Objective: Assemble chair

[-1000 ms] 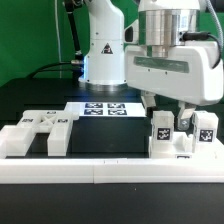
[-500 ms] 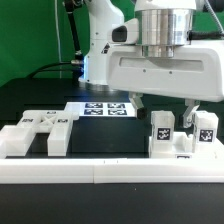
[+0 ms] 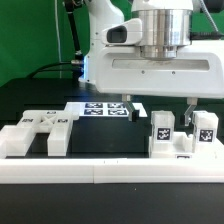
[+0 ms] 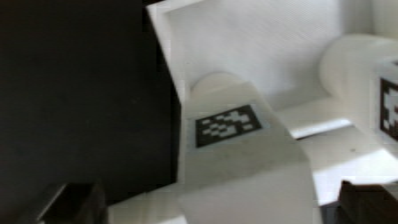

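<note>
Jaws stand wide, empty, on the gripper (image 3: pixel 158 104), above upright chair parts (image 3: pixel 160 133) at 4 o'clock in the exterior view; notched bars (image 3: pixel 40 135) lie at 8 o'clock. Wrist view: 1 tagged part (image 4: pixel 226 130) sits between the fingers (image 4: pixel 71 196). Probably light, stiff, slick plastic; pinch its flat sides.

The marker board (image 3: pixel 98 109) lies flat on the black table (image 3: pixel 105 143), behind the long white border rail (image 3: pixel 100 172).

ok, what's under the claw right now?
A white tagged chair part sits below the open claw, centred between its fingers in the wrist view. In the exterior view, the claw's body covers whatever lies behind it.
</note>
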Action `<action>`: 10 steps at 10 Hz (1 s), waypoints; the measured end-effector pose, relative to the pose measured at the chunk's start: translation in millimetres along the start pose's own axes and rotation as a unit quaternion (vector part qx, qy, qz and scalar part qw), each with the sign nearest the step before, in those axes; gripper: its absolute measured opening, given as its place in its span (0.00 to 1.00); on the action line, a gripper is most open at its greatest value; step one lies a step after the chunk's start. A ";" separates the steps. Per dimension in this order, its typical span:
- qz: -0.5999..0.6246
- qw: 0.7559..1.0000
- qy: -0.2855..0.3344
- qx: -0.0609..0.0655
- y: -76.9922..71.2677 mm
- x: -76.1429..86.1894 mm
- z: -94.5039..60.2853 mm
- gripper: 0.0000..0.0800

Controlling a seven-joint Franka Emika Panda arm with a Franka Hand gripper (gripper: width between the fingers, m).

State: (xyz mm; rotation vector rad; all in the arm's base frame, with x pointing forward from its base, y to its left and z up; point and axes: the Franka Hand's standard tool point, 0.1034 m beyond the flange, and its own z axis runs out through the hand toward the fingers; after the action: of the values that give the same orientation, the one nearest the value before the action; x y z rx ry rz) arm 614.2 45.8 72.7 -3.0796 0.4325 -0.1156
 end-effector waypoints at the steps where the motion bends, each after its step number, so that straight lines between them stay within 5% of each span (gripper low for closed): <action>1: 0.001 1.000 0.000 0.000 0.8 0.0 0.5 0.81; 3: 0.001 1.000 0.000 0.000 0.8 0.0 0.5 0.49; 4: 0.007 1.000 0.000 0.000 0.9 0.0 0.6 0.49; 5: 0.012 1.000 0.000 0.000 1.3 0.1 0.5 0.36; 10: 0.095 0.995 -0.001 -0.005 8.6 1.5 0.5 0.36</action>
State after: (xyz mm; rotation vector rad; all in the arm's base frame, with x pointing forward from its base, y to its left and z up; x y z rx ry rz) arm 613.3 37.2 72.0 -3.0273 0.7249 -0.1070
